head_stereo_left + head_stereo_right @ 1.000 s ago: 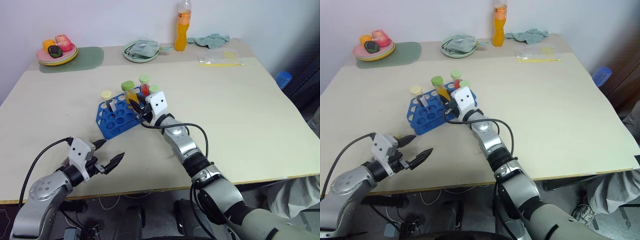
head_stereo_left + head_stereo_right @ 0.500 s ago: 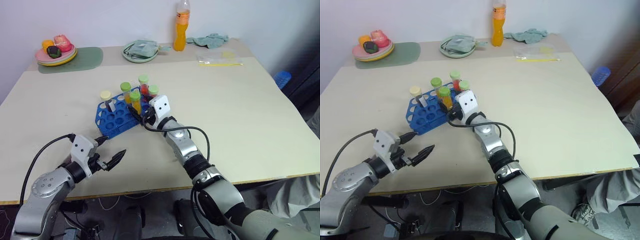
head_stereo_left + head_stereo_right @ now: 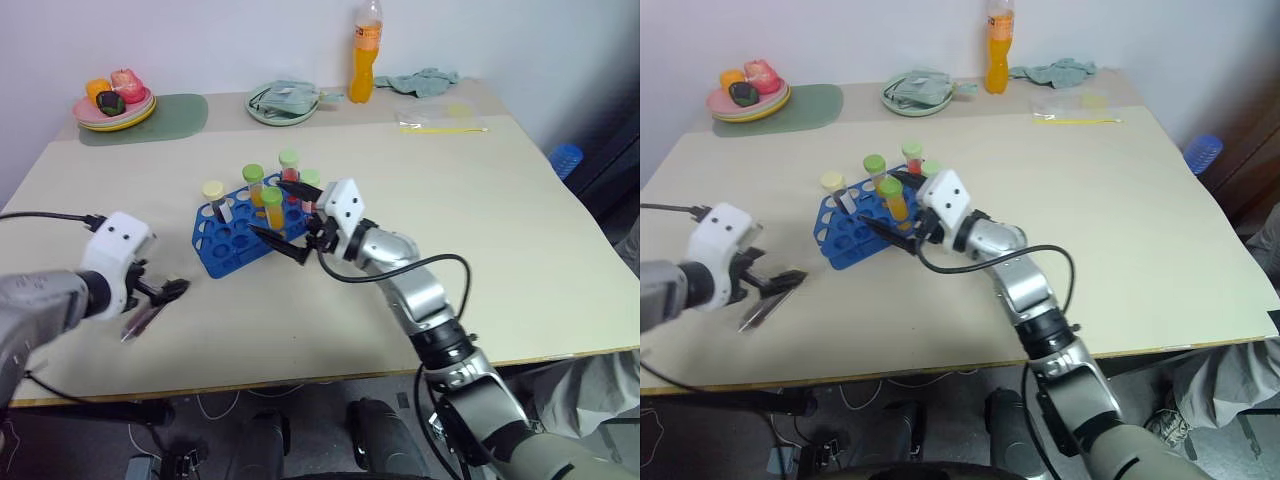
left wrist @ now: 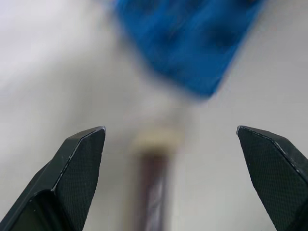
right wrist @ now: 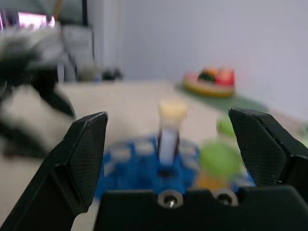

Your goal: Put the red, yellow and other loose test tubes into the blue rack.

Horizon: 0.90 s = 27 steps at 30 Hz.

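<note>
Rack: blue rack (image 3: 240, 233) mid-table, capped tubes upright in it.
L gripper (image 3: 150, 308): wide open, empty, above maroon tube (image 4: 153, 185).
R gripper (image 3: 283, 218): wide open, empty, beside rack.

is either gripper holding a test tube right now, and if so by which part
Nothing is held. The right gripper is open beside the bright blue plastic tube rack; the left gripper is open above a cream-capped dark tube lying on the table.

Capped tubes (image 3: 272, 205) stand upright in blue rack (image 3: 225, 243).
</note>
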Available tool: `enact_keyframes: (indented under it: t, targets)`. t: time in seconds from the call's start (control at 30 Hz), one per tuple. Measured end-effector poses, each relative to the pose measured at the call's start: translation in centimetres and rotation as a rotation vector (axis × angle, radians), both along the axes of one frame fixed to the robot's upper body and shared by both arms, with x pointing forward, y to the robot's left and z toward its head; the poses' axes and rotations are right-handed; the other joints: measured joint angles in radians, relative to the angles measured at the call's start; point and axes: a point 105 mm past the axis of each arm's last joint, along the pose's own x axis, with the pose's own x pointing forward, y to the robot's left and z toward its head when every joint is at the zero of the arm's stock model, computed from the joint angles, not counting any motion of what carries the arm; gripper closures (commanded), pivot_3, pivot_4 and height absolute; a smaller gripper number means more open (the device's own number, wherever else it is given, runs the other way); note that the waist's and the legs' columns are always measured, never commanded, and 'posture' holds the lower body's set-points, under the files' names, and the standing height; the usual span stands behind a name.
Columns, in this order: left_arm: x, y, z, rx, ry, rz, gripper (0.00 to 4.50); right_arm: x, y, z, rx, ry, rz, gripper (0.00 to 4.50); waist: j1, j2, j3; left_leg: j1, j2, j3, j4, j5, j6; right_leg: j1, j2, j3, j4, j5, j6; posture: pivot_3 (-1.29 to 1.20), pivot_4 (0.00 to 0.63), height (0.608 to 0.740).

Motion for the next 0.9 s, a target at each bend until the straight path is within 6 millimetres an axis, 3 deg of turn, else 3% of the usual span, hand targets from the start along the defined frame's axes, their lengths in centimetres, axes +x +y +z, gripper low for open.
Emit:
enact_keyframes:
  t: [0.17, 0.37, 0.47, 0.63, 0.67, 0.83, 0.9]
  targets:
    - [-0.3, 0.1, -0.9, 0.035, 0.208, -0.024, 0.0, -1.6, -3.2, -2.0, -0.235, 0.054, 0.089, 0.07, 0.0, 0.002, 0.001, 0.0, 0.0, 0.001, -0.001, 0.0, 0.0, -0.001, 0.0, 0.0, -0.001, 0.0, 0.0, 0.0, 0.15, 0.74]
    - [0.6, 1.0, -3.3, 0.022, 0.347, -0.006, 0.0, -3.3, -3.3, -2.4, -0.289, 0.051, 0.166, 0.07, 0.001, -0.001, 0.002, -0.001, 0.0, 0.002, 0.0, 0.0, 0.0, -0.001, 0.0, 0.001, -0.001, 0.0, 0.0, 0.0, 0.15, 0.74]
    - [1.1, 1.7, -3.9, 0.049, 0.362, 0.007, 0.88, -3.5, -3.2, -2.3, -0.287, 0.047, 0.17, 0.0, 0.003, -0.002, 0.003, -0.001, 0.0, 0.002, 0.0, 0.0, 0.0, -0.001, 0.0, 0.001, -0.001, 0.0, 0.0, 0.0, 0.15, 0.74]
    - [1.5, 1.9, -4.5, 0.05, 0.378, 0.001, 3.47, -3.7, -3.2, -2.5, -0.278, 0.055, 0.156, 0.0, 0.01, -0.002, 0.003, -0.001, 0.0, 0.002, 0.001, 0.0, 0.0, -0.001, 0.0, 0.001, 0.0, 0.0, 0.0, 0.0, 0.15, 0.74]
    - [1.5, 2.0, -4.5, 0.055, 0.374, -0.001, 3.74, -3.8, -3.2, -2.5, -0.277, 0.052, 0.153, 0.0, 0.011, -0.002, 0.003, -0.001, 0.0, 0.002, 0.001, 0.0, 0.0, -0.001, 0.0, 0.001, 0.0, 0.0, 0.0, 0.0, 0.15, 0.74]
    - [1.1, 2.7, -4.2, 0.031, 0.345, -0.034, 3.74, -3.9, -3.2, -2.4, -0.276, 0.042, 0.146, 0.0, 0.008, -0.002, 0.003, -0.002, 0.0, 0.002, 0.001, 0.0, 0.0, -0.002, 0.0, 0.001, 0.0, 0.0, 0.0, 0.0, 0.15, 0.74]
    - [1.5, 3.1, -3.0, -0.017, 0.242, -0.052, 3.74, -4.0, -3.2, -2.4, -0.275, 0.042, 0.143, 0.0, 0.01, -0.003, 0.004, -0.002, 0.001, 0.002, 0.001, 0.0, 0.0, -0.002, 0.0, 0.001, 0.0, 0.0, 0.0, 0.0, 0.15, 0.74]
